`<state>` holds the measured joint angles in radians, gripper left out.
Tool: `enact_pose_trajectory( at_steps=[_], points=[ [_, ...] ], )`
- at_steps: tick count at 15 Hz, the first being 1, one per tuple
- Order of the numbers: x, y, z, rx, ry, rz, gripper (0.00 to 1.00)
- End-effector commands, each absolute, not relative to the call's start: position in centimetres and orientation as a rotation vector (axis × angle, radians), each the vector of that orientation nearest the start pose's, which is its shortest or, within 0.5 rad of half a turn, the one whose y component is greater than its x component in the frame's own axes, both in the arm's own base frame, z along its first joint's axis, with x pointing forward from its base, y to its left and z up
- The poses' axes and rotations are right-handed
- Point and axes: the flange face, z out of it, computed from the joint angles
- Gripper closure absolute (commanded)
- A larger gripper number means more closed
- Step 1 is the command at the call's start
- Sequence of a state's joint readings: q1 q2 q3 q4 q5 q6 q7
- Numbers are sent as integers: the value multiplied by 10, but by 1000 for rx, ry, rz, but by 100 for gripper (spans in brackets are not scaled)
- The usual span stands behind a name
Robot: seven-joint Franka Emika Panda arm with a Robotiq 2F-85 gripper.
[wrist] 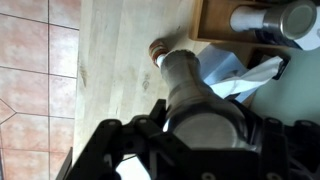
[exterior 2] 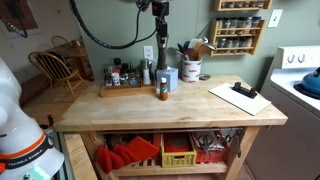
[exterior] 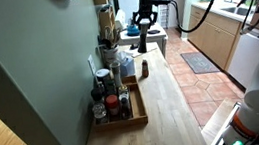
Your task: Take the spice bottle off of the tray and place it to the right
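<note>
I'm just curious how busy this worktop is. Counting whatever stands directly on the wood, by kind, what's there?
Wooden tray: 1
Spice bottle: 1
Blue-and-white carton: 1
Utensil crock: 1
Flat white board: 1
Small metal dish: 1
Total: 6

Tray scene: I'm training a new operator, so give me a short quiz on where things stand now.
1. True or false: the gripper hangs over the tray.
2. The small brown bottle stands: A) in the tray, B) on the bare table, C) on the floor.
3. What sits between the gripper's fingers in the wrist view?
Key: 1 false, it is past the tray's end; 2 B; 3 a grey bottle.
</note>
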<state>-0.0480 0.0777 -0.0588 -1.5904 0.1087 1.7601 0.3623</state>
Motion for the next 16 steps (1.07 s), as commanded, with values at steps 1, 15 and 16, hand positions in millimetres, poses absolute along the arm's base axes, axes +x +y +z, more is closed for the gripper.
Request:
enact_pose_trajectory(
  at_steps=[1,15,16],
  points=[
    [618,-58,589,-2880,916,-140,61],
    [680,-120,499,-2748,1415,-121,61],
    [682,-123,495,-2740,1424,-130,61]
  ],
)
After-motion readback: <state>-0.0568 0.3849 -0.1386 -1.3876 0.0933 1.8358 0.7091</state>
